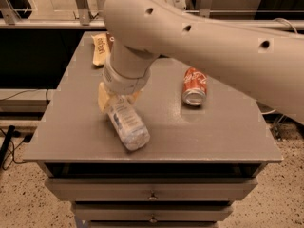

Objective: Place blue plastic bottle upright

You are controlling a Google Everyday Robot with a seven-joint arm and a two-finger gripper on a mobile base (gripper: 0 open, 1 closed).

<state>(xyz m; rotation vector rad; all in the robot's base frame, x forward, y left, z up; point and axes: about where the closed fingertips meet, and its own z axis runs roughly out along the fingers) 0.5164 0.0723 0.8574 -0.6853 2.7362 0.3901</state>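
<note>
Blue plastic bottle (129,127) lies on its side on the desk (228,127), left of centre and near the front edge, its base toward the front and its cap end hidden under the arm. At the back left lies a tan snack packet (99,49), well apart from it. Next comes the tool (118,101), set down over the bottle's upper end and straddling it; whether it has clamped the bottle or merely brackets it, I cannot tell. To the right a red soda can (194,85) lies on its side, clear of the bottle. The step in hand looks like the grasp. The next move probably calls for a firm hold near the neck, then swinging the bottle up and setting its base flat on the desk.
</note>
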